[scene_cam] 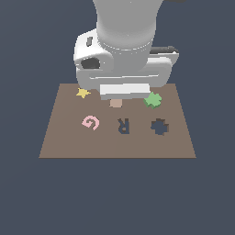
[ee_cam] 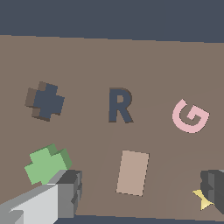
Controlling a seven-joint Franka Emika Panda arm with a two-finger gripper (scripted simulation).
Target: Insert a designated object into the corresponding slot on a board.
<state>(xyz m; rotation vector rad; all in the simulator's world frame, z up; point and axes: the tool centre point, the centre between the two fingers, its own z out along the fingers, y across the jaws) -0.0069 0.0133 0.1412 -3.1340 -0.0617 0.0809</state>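
Observation:
The green lobed piece [ee_cam: 46, 164] lies flat on the brown board [ee_cam: 87, 61], beside the flower-shaped slot [ee_cam: 46, 102], which is dark and empty. In the exterior view the green piece [scene_cam: 153, 99] is at the board's [scene_cam: 59, 137] far right, with the slot [scene_cam: 159, 127] just in front of it. My gripper [ee_cam: 140, 192] is open and empty, its fingers spread wide. One finger [ee_cam: 68, 192] shows right next to the green piece, the other [ee_cam: 214, 186] by the yellow star. In the exterior view the arm's hand [scene_cam: 125, 69] hides the fingers.
A tan rectangle [ee_cam: 132, 172] lies on the board between my fingers. The dark R-shaped cut-out [ee_cam: 119, 106], the pink G [ee_cam: 189, 116] and the yellow star [ee_cam: 202, 199] are also on the board. Dark floor surrounds the board.

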